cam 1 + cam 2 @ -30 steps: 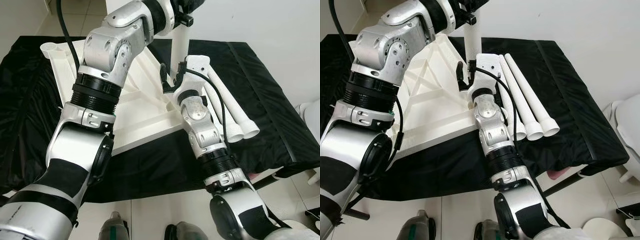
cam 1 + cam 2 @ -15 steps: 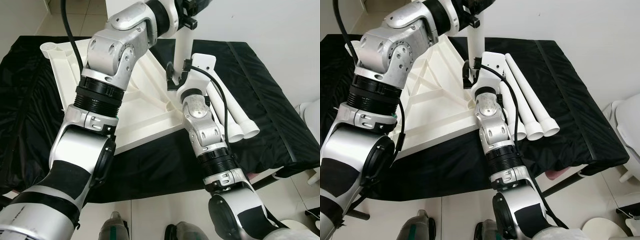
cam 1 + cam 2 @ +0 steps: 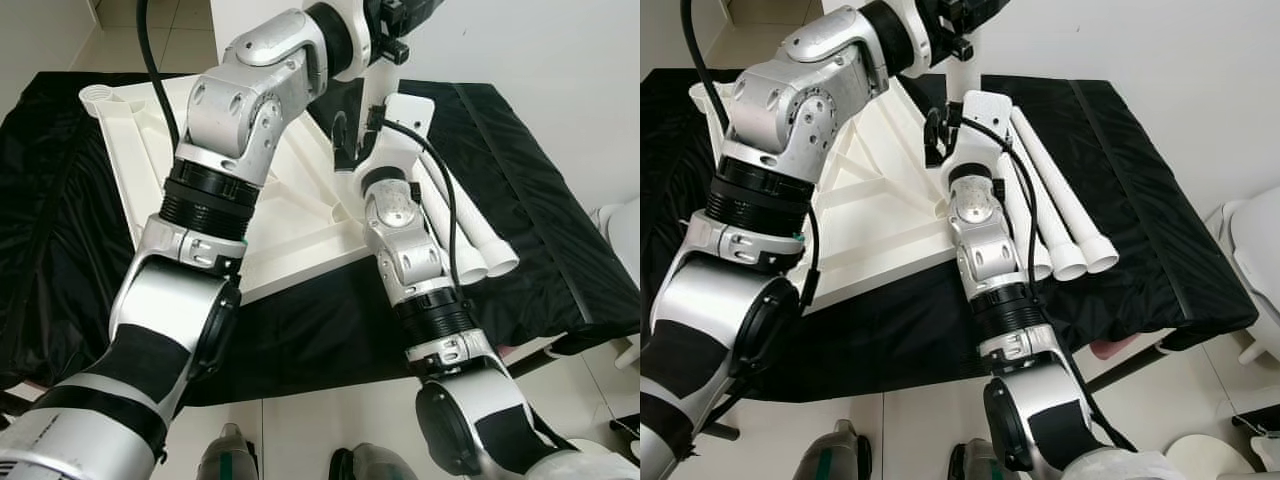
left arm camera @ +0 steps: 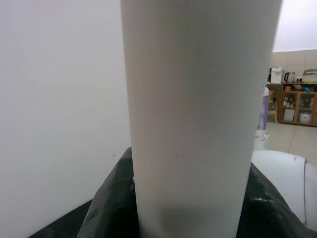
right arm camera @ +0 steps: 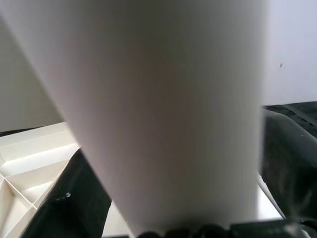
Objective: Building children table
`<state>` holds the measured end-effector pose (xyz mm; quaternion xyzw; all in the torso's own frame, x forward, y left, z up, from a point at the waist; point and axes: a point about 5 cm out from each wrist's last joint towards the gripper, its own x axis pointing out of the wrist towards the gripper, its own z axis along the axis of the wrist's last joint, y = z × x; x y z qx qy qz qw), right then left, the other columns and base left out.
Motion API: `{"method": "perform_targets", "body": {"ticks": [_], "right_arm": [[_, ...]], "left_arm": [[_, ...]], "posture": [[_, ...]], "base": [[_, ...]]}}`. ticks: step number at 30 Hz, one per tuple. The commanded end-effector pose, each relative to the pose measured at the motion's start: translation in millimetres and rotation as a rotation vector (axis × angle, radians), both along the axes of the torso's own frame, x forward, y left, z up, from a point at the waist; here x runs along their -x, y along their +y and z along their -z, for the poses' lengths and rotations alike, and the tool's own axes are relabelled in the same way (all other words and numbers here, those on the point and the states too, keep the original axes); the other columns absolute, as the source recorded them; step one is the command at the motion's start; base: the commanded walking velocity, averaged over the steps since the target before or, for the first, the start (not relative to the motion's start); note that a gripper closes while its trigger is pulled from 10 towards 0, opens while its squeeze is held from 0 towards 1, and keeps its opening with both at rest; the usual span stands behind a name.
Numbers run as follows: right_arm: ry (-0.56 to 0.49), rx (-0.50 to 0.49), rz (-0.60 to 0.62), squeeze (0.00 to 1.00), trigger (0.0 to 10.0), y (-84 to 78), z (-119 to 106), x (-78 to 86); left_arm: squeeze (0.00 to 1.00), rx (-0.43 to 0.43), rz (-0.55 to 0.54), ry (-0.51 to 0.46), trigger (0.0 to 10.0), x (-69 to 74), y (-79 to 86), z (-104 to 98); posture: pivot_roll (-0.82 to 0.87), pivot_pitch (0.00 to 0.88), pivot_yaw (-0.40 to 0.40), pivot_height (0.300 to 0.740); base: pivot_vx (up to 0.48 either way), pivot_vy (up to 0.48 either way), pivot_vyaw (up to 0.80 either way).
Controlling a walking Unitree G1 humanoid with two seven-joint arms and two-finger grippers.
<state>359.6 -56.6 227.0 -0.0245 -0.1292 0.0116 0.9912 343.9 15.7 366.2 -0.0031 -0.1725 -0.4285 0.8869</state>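
A white tabletop (image 3: 290, 215) lies upside down on a table under black cloth (image 3: 540, 200). Near its right corner a white table leg (image 3: 376, 85) stands upright. My left gripper (image 3: 958, 20) reaches in level from the left and is shut on the top of that leg. My right gripper (image 3: 352, 140) is shut on the leg lower down, just above the tabletop. Both wrist views look at the leg (image 4: 198, 124) (image 5: 163, 109) from very close. Three more white legs (image 3: 1065, 215) lie side by side on the cloth to the right of my right arm.
The tabletop has a round leg socket (image 3: 100, 97) at its far left corner. The cloth-covered table ends close in front of me and on the right. A white rounded object (image 3: 625, 235) stands on the floor beyond the right edge.
The upright leg and my left gripper have shifted a little to the right. My right gripper has hardly moved along the leg.
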Motion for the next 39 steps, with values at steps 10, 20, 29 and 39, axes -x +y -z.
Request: {"method": "perform_targets", "body": {"ticks": [10, 20, 29, 39], "right_arm": [[0.009, 0.002, -0.003, 0.0, 0.0, 3.8, -0.4, 0.0], [0.018, 0.004, -0.006, 0.0, 0.0, 4.3, 1.9, 0.5], [0.016, 0.005, 0.018, 0.0, 10.0, 2.0, 1.3, -1.1], [0.011, 0.002, 0.031, 0.0, 10.0, -1.7, 0.4, -2.6]], "left_arm": [[0.0, 0.013, -0.012, 0.004, 10.0, 1.7, -1.9, 0.2], [0.0, 0.013, -0.009, -0.003, 10.0, 2.1, -2.7, -1.3], [0.0, 0.013, -0.002, -0.01, 10.0, 3.0, -3.4, -2.7], [1.0, 0.035, 0.022, 0.004, 10.0, 4.3, -1.5, -4.4]], "posture": [[-0.01, 0.0, -0.028, 0.74], [-0.01, 0.0, -0.027, 0.74], [-0.01, 0.0, -0.029, 0.74], [-0.01, 0.0, -0.03, 0.74]], "base": [[0.0, 0.0, 0.0], [0.0, 0.0, 0.0], [0.0, 0.0, 0.0], [0.0, 0.0, 0.0]]}}
